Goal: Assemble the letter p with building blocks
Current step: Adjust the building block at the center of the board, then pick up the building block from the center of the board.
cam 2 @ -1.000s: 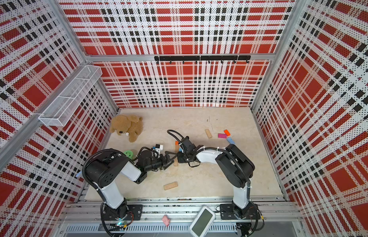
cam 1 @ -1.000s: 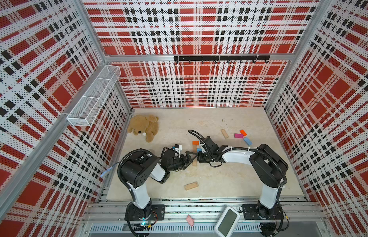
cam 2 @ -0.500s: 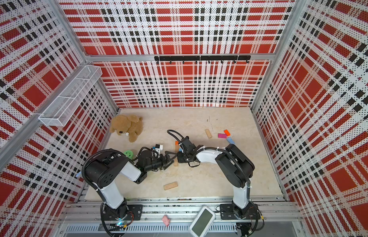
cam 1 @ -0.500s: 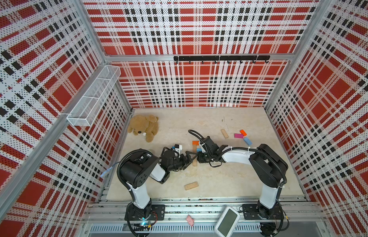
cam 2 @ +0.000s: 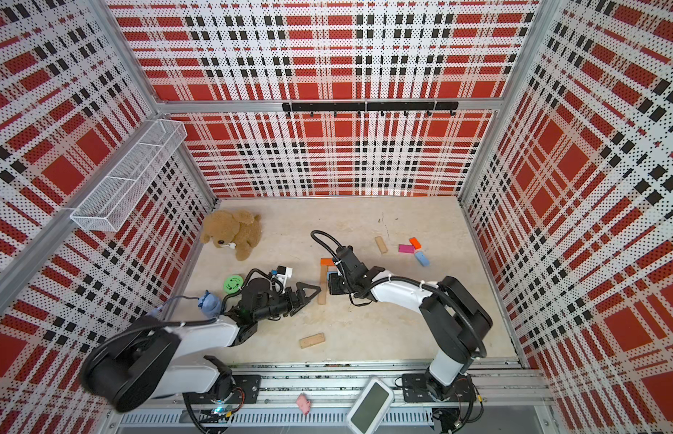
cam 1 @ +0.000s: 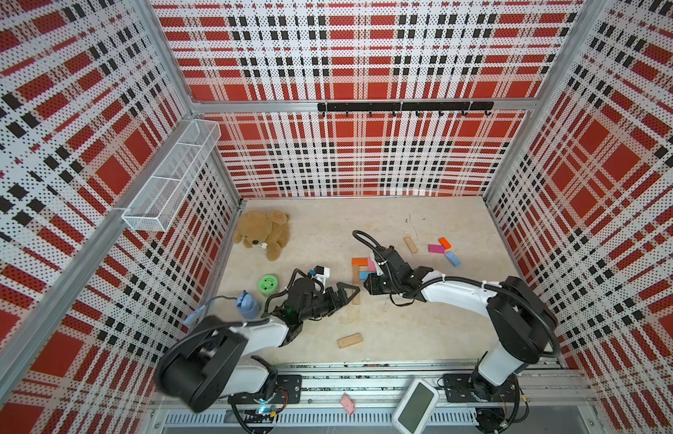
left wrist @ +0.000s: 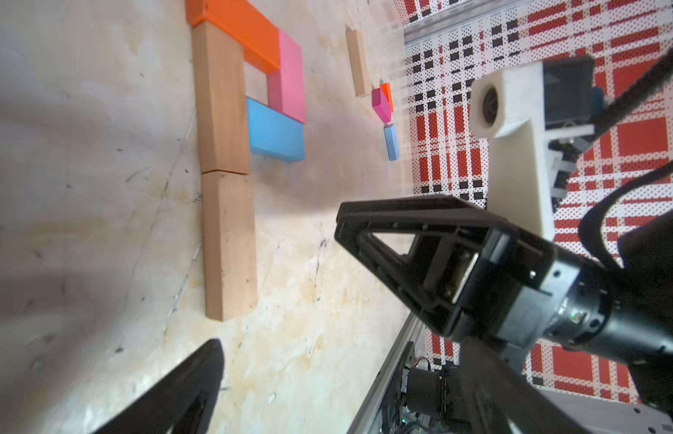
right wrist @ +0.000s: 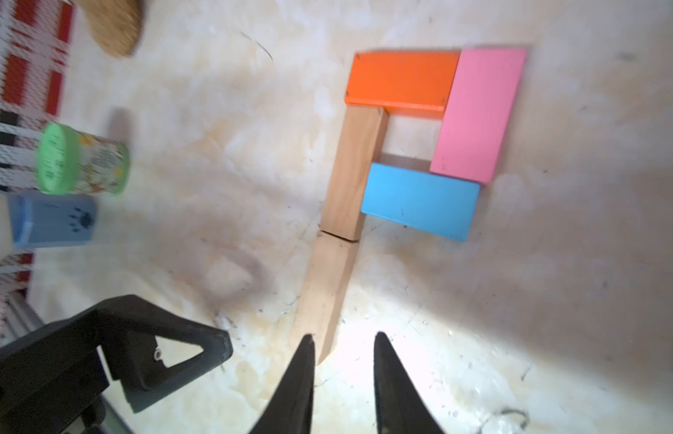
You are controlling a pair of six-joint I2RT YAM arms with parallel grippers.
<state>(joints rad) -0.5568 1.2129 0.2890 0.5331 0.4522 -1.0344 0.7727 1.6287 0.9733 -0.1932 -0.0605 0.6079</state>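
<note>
Hanging low over the scuffed, mottled beige table [cam 1: 402, 327], the right gripper [right wrist: 344, 338] has its two tapered black fingers slightly parted with nothing between them. Their tips are just beside the end of the lower tan block [right wrist: 327, 293]. The left gripper [cam 1: 353, 295], with triangular open-frame fingers, is spread wide and empty at that block's other side.

The lower tan block butts end to end with the upper tan block [right wrist: 355, 173], both grainy bare wood. A matte orange block [right wrist: 399, 80], a light pink block [right wrist: 477, 112] and a light blue block [right wrist: 421, 199] box in a small square of table.

A loose tan brick [cam 1: 350, 341] lies near the front. A second tan brick [cam 1: 410, 245], a magenta brick [cam 1: 436, 248], an orange brick [cam 1: 444, 243] and a light blue brick [cam 1: 453, 259] lie well apart from the letter.

A white wire-mesh basket [cam 1: 169, 180], split into compartments, hangs on the wall.
</note>
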